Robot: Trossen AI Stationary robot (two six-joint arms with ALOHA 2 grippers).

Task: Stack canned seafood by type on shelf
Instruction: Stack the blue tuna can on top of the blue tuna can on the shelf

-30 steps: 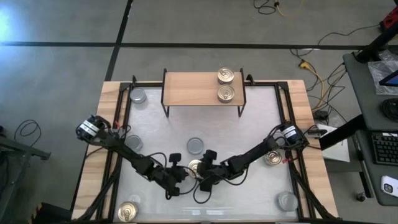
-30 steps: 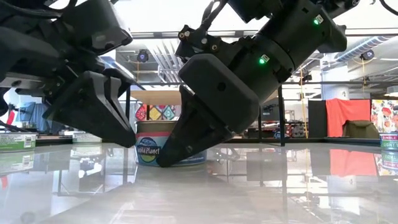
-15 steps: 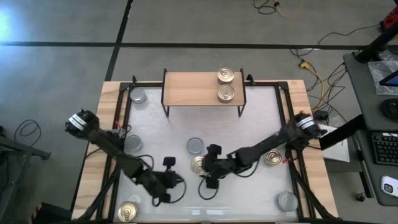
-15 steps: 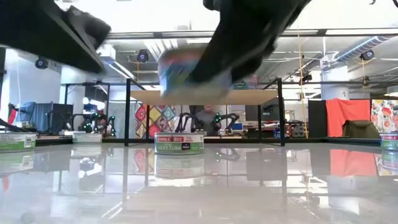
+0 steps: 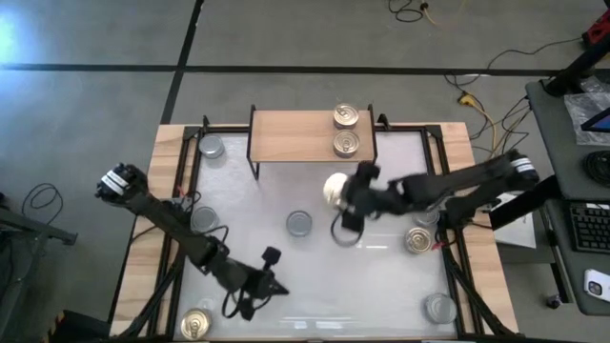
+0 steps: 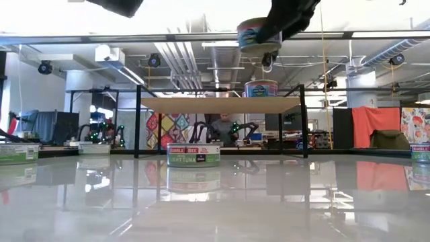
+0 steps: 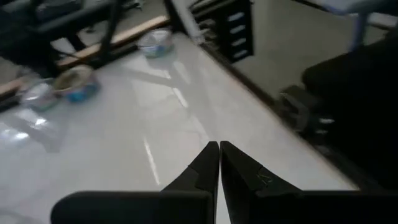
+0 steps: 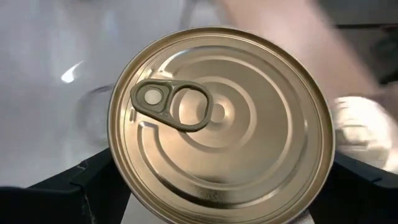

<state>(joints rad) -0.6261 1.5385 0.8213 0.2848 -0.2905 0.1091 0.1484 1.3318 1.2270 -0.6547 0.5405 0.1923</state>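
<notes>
Aloft, right claw (image 5: 335,191) grasping gold tin (image 8: 217,127), seemingly before shelf (image 5: 295,136), left claw (image 7: 219,163) clenched

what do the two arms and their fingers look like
Both arms are dark, slim and jointed. The left arm has a black-and-white cylinder at its outer end and loose black cable near its gripper. The left gripper has matte black fingers tapering to narrow tips.

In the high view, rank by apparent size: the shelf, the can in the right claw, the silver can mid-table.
1. The shelf, clearly largest.
2–3. The held gold can in the right claw and the silver can look alike; the lifted one sits nearer the camera, so unranked.
</notes>
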